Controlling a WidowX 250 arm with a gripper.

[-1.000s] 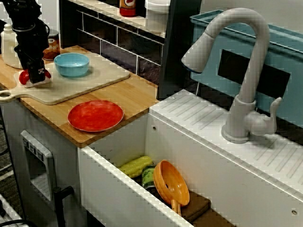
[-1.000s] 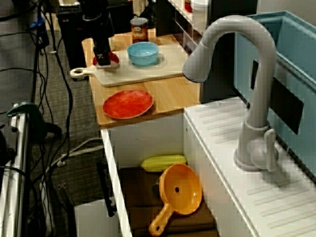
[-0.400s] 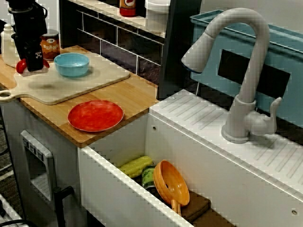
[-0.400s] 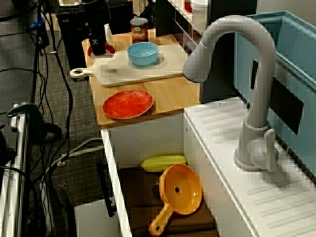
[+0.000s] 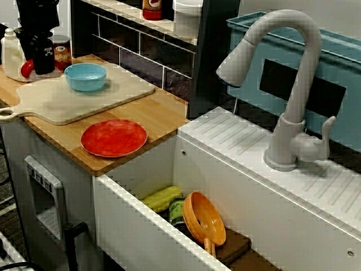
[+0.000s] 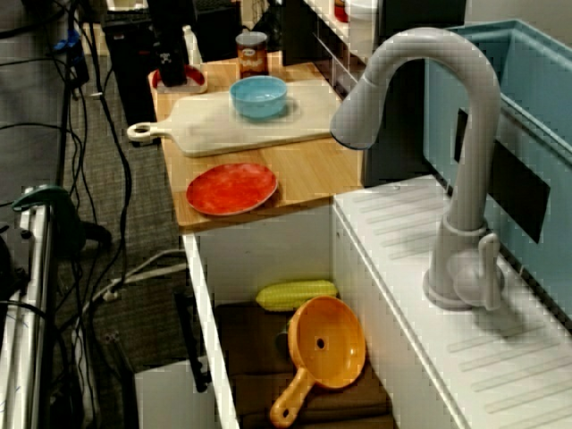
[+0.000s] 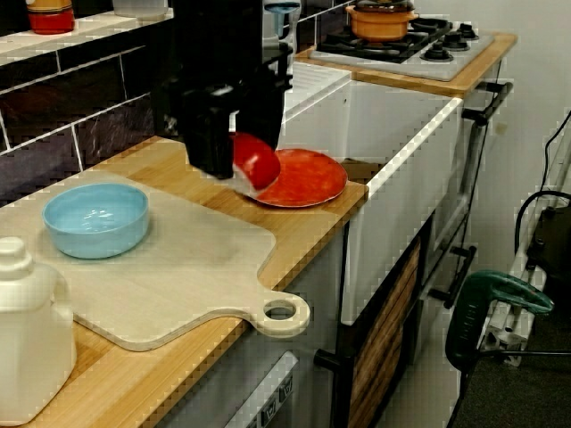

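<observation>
1. Red object (image 7: 256, 160), rounded with a pale underside, sits clamped in the gripper (image 5: 35, 66) at the far left end of the wooden counter (image 5: 155, 113). The jaws are about half open around it, and a white bottle (image 5: 11, 53) stands just to its left.
2. A jar (image 5: 61, 52) stands just right of the gripper, but the fingers have free space beside them.
3. I judge this to be a carrying step. In the view from the counter's end the red object seems to hang clear of the cutting board (image 5: 84, 101), though I cannot be sure.
4. A blue bowl (image 5: 85, 77) rests on the board, and a red plate (image 5: 113, 138) lies farther right. Both are well apart from the gripper.
5. Any descent here calls for a straight, slow path that avoids the bottle and jar.
</observation>
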